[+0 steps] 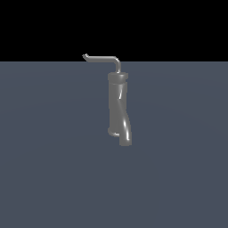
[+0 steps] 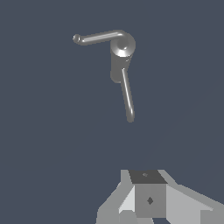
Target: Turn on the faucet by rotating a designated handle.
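Grey faucet [image 1: 117, 104] stood upright on the flat dark floor [image 1: 53, 169], thin bent handle [image 1: 103, 58] on top pointed to the exterior view's left, gripper [image 2: 146, 205] sat well apart from it, fingers hidden, open or closed unclear

Claw [image 2: 151, 205] cut off by the wrist picture's lower edge, fingertips out of sight, so open or closed unknowable. Missing entirely from the exterior picture. Faucet [image 1: 117, 104] base partly hidden behind its own spout.
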Tool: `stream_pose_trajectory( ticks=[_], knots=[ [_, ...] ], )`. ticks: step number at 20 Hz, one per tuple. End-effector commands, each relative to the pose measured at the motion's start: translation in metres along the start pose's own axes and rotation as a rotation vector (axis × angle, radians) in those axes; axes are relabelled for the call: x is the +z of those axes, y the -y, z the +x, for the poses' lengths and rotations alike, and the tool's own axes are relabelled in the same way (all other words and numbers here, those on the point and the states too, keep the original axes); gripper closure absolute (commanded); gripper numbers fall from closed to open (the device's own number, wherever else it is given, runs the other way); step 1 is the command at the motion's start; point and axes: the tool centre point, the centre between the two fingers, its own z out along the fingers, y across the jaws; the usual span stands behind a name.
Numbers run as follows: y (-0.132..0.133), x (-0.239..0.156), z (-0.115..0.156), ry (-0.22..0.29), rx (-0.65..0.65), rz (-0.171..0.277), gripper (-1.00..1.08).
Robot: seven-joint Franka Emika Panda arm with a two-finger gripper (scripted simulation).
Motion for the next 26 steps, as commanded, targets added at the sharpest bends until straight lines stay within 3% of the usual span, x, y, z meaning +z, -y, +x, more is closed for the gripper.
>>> stream_pose_trajectory(
  ticks=[1, 26],
  knots=[
    [0.003, 0.002, 0.01, 0.002, 0.048, 0.005, 1.08],
    [0.041, 0.057, 0.132, 0.026, 0.658, 0.03, 1.08]
  ],
)
